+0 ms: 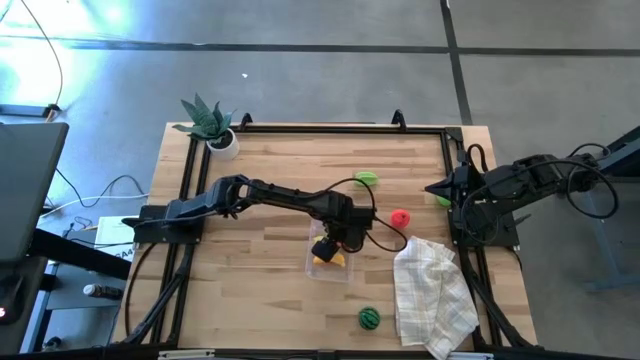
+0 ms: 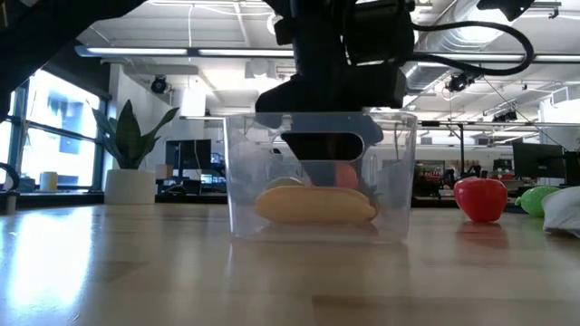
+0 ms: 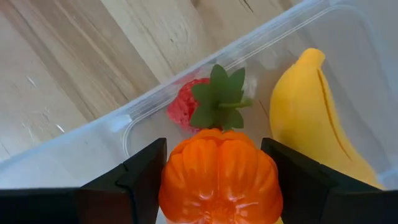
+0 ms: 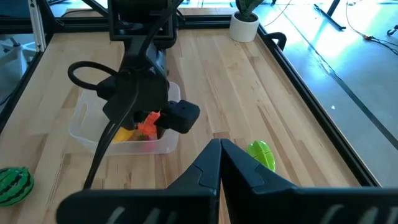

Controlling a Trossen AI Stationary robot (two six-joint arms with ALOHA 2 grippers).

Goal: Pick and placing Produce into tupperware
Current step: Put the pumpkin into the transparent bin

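High view: the tupperware (image 1: 331,262) is half hidden under the left gripper (image 1: 328,250); the right gripper (image 1: 441,187), fingers pressed together, is parked well beyond the cloth (image 1: 432,292).

Low view: a banana (image 2: 314,205) is seen lying inside the tupperware.

Left wrist view: a pumpkin (image 3: 219,176) is clasped between the fingers (image 3: 144,177), above a strawberry (image 3: 186,111).

Right wrist view: the watermelon (image 4: 13,185) is cut off at the edge.

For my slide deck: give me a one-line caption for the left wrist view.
Left gripper holds a pumpkin over the clear tupperware, above a strawberry and banana.
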